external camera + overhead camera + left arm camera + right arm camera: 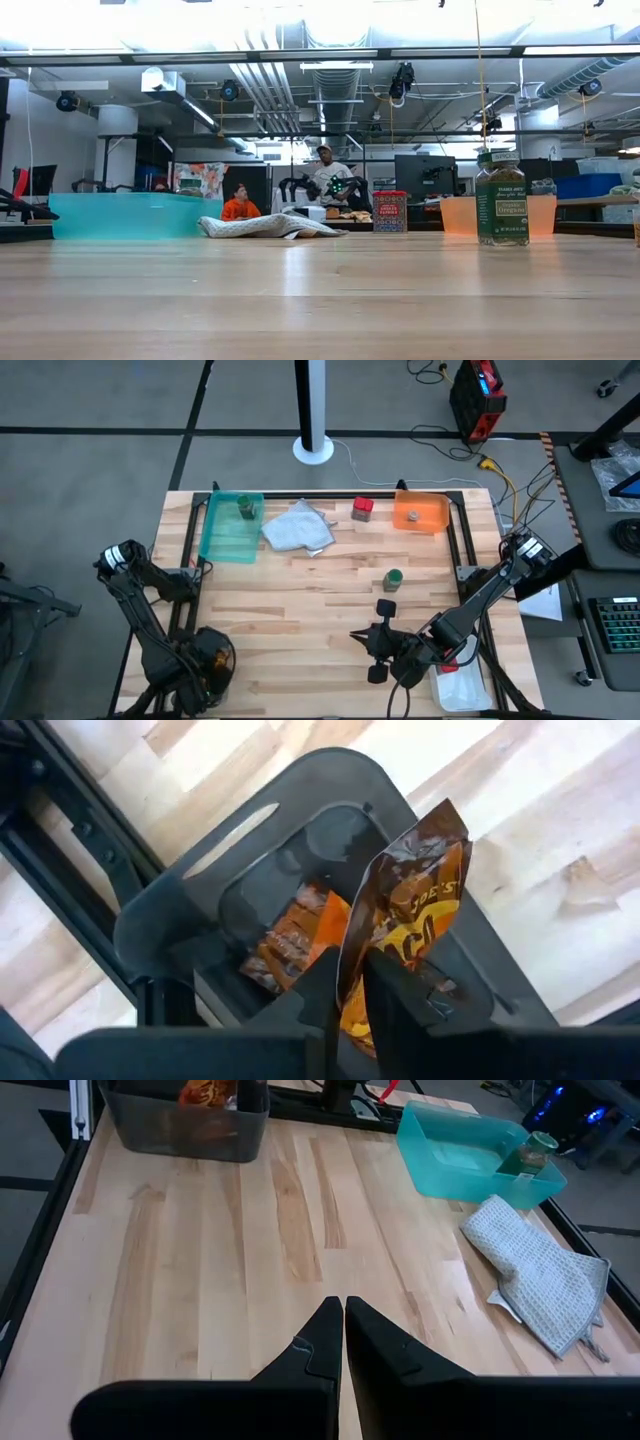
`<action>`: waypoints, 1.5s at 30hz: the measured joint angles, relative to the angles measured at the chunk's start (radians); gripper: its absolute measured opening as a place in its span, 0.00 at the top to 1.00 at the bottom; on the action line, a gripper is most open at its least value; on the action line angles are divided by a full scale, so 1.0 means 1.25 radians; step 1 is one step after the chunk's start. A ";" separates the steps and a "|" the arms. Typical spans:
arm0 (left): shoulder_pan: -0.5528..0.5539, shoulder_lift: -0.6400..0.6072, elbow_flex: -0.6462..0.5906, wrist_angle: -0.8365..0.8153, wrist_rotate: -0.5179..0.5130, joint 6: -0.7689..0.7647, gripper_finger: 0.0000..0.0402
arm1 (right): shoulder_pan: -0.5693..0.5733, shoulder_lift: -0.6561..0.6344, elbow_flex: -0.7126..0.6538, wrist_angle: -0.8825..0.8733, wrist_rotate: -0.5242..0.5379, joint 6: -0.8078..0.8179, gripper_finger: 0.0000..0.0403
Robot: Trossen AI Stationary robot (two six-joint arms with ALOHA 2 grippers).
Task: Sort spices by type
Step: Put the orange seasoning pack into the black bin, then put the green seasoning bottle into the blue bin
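Note:
My left gripper is at the table's near left corner, shut on an orange-brown shiny packet over a dark bin; a second packet lies inside the bin. My right gripper hovers shut over bare wood near the table's near middle, touching nothing. One green-capped jar stands on the table. Another jar stands in the teal tray. A red box stands near the far edge. My left gripper pinches the orange-brown packet between its two fingers near the packet's edge, coming from above and pointing down into the dark bin. The packet sticks out past the fingertips, crumpled; whether its far end touches the bin I cannot tell.
A pale grey cloth lies between the teal tray and the red box. An orange tray sits at the far right, a white tray at the near right corner. The table's middle is bare wood. People show in the room behind.

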 joint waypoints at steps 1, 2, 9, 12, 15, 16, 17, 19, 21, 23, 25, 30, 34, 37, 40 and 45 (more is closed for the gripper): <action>0.000 0.000 0.000 0.000 0.000 0.000 0.93 | 0.000 0.000 0.000 0.000 0.000 0.000 0.98; 0.000 0.000 0.000 -0.001 0.001 0.000 0.93 | 0.000 0.000 0.000 0.000 0.000 0.000 0.98; 0.000 0.000 0.000 -0.003 0.063 -0.006 0.93 | 0.000 0.000 0.000 -0.001 0.000 0.000 0.98; 0.000 0.000 -0.002 -0.009 0.084 -0.015 0.92 | 0.000 0.000 0.000 -0.001 0.000 0.000 0.98; 0.000 0.000 -0.002 -0.021 0.091 -0.023 0.91 | 0.000 0.000 0.000 -0.001 0.000 0.000 0.98; 0.000 0.000 -0.001 -0.027 0.092 -0.024 0.90 | 0.000 0.000 0.000 -0.001 0.000 0.000 0.98; 0.000 0.000 0.002 -0.032 0.092 -0.024 0.89 | 0.000 0.000 0.000 -0.002 0.000 0.000 0.98; 0.000 0.000 0.012 -0.044 0.092 -0.024 0.87 | 0.000 0.000 0.000 -0.002 0.000 0.000 0.98; 0.000 0.000 0.022 -0.059 0.092 -0.024 0.85 | 0.000 0.000 0.000 -0.002 0.000 0.001 0.98; 0.000 0.001 0.034 -0.056 0.091 -0.016 0.82 | 0.000 0.000 0.000 -0.003 0.000 0.003 0.98; 0.000 0.001 0.040 -0.068 0.089 -0.014 0.78 | 0.000 0.000 0.000 -0.004 0.000 0.003 0.98; 0.000 0.001 0.054 -0.146 0.089 -0.020 0.66 | 0.000 0.000 0.000 -0.005 0.000 0.003 0.98; 0.000 0.002 0.086 -0.190 0.082 -0.019 0.62 | 0.000 0.000 0.000 -0.006 0.000 0.003 0.98; 0.000 0.002 0.118 -0.193 0.008 -0.006 0.61 | 0.000 0.000 0.000 -0.006 0.000 0.002 0.98; 0.001 0.004 0.157 -0.164 -0.184 0.059 0.61 | 0.000 0.000 0.000 -0.006 0.000 -0.007 0.98; 0.025 0.010 0.210 -0.038 -0.583 0.306 0.63 | -0.016 0.000 0.000 -0.007 0.006 -0.009 0.98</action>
